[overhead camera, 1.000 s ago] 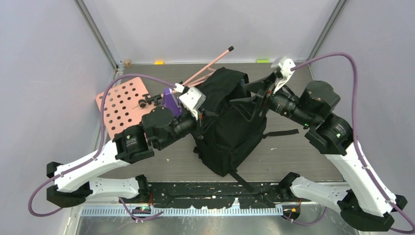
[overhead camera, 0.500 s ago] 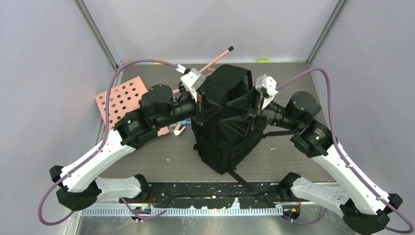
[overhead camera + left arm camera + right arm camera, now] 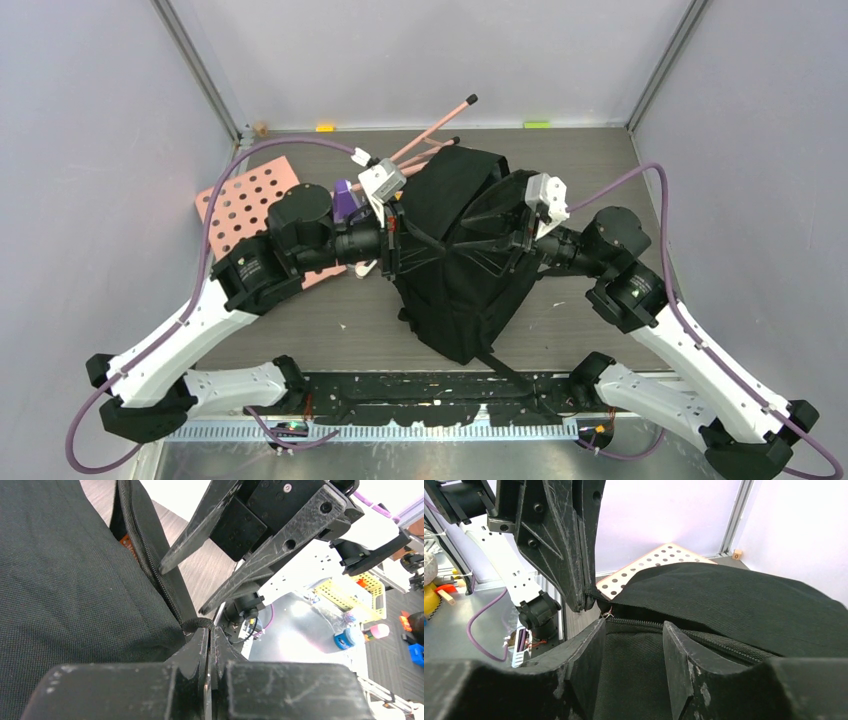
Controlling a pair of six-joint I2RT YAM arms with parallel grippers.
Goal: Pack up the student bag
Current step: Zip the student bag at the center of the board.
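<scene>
**Now: one bag, two pincers at its rim**

Counted out, one student bag [image 3: 470, 290], two arms and two pincers are on show. Beside them lie one pink perforated board [image 3: 245, 205], at least two thin pink rods [image 3: 440, 122] and one small purple object [image 3: 343, 195].

The student bag is large, black and made of soft woven fabric. It lies in the middle of the bench [image 3: 600, 160] with its top toward the far wall and a strap trailing toward the near edge. Its upper part is pulled up into a loose ridge between the two wrists. A black zipper [image 3: 649, 625] runs along the open rim.

Both arms rise from the near corners with their elbows bent outward and their forearms angled inward. The wrists face each other across the top of the bag.

The left pincer [image 3: 392, 245] sits at the bag's left edge. Its jaws are pressed together and pinch a rolled bit of the fabric rim at their tips, as the left wrist view shows.

The right pincer [image 3: 515, 235] sits at the bag's right side. In the right wrist view its jaws stand partly apart, astride the zipper rim. The fabric lies in the gap, but the jaws are not clamped on it.
</scene>
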